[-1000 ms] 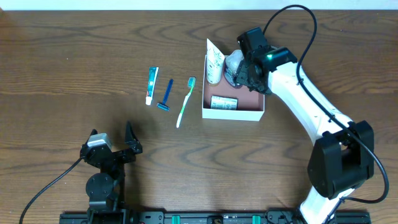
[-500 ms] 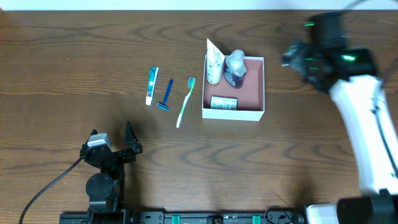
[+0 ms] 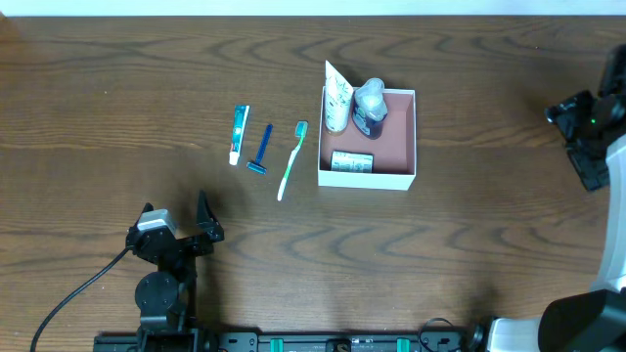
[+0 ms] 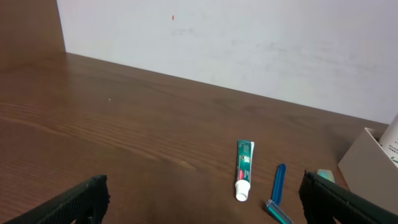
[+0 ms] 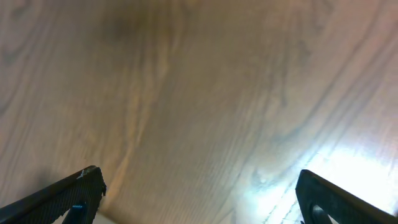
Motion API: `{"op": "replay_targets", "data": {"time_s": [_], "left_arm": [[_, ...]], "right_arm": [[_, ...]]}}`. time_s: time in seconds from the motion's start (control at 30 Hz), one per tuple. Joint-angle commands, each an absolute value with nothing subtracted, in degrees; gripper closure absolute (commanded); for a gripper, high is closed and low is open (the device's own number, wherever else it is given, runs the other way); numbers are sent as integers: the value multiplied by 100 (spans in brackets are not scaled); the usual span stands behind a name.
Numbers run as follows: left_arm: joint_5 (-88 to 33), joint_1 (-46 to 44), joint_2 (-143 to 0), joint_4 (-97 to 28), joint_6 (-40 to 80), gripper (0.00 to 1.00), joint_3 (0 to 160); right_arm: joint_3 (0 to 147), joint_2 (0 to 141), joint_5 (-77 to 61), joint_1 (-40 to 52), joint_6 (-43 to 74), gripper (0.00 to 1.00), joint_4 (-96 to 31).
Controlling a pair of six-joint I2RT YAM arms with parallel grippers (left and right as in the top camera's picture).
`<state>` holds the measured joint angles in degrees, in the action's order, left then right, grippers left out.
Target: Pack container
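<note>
Your container [image 3: 391, 181] sits near the far edge of the bench [image 3: 117, 78], right of centre; its thin cardboard walls slide if you clip them. The toothpaste [image 3: 239, 134], razor [image 3: 261, 150] and toothbrush [image 3: 290, 159] beside it are slim, slick and flat on hard wood, so pinches may skid. Your left tool [image 3: 176, 203] and right tool [image 5: 199, 180] gape empty.

Matt cardboard container [image 3: 367, 180] (white-walled) — glossy wood table [image 3: 117, 88].

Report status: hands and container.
Left hand open, empty. Right hand open, empty, right of container. Container part packed. Toothpaste, razor, toothbrush outside; nothing blocking.
</note>
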<state>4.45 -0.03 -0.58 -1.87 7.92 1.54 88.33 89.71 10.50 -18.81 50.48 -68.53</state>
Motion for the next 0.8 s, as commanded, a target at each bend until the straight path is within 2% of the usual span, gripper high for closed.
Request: {"op": "replay_targets", "data": {"time_s": [0.0,0.77], "left_arm": [[491,25,-30,-379,825,2,23],[491,25,-30,-379,825,2,23]], "right_arm": [[8663,9052,1118,-2106,5146,1,-6853],[8462,9067,814,-2222,5225,1,-7004]]}}
